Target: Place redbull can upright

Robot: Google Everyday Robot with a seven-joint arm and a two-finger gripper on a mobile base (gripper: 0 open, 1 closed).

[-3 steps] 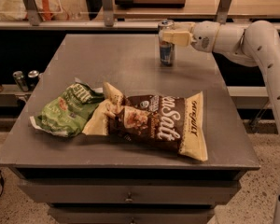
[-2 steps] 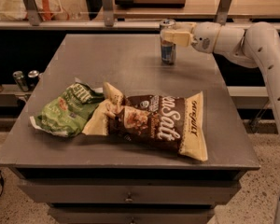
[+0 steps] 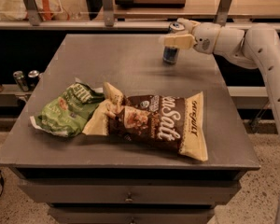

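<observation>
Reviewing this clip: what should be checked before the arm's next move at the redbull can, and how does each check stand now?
1. redbull can standing upright: not ok, it is tilted.
2. Can's base fully resting on the table: cannot tell.
3. gripper positioned at the can's upper part: ok.
4. Gripper's hold on the can: none, it is open.
5. Can apart from the brown snack bag and the green snack bag: ok.

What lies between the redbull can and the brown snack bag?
Only bare tabletop, seen in the camera view. The gripper is at the top of the redbull can, near the far edge; the brown snack bag lies nearer.
</observation>
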